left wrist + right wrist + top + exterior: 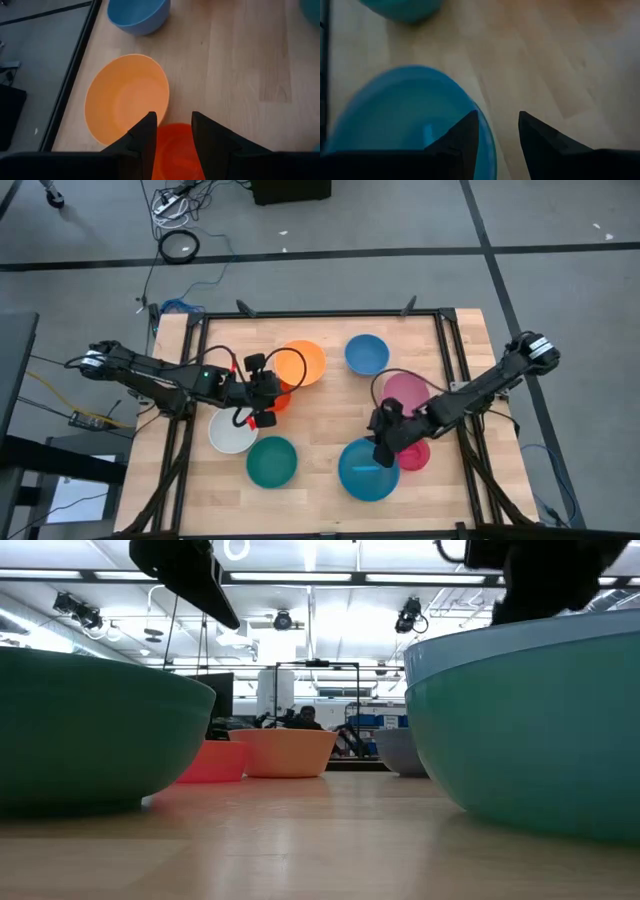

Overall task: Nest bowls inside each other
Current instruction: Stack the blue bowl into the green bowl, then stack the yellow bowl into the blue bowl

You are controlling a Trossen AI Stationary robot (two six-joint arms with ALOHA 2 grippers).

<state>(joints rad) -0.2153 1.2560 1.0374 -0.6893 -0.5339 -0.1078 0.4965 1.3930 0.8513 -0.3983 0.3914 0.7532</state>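
Several bowls rest on their bases on the wooden table [320,420]: yellow-orange [303,362], small orange-red [172,150], white [231,432], teal [272,462], small blue [366,353], pink [407,392], small red [413,453] and large blue [405,120]. My left gripper [174,134] hovers open above the orange-red bowl, beside the yellow-orange bowl [125,100]. My right gripper [498,134] is open over the large blue bowl's rim [489,142], one finger above its inside and one above the table outside.
A black frame [320,314] runs around the table. Bare wood lies in the middle, between the two groups of bowls. In the low view the teal bowl [90,740] and large blue bowl [530,720] fill the foreground.
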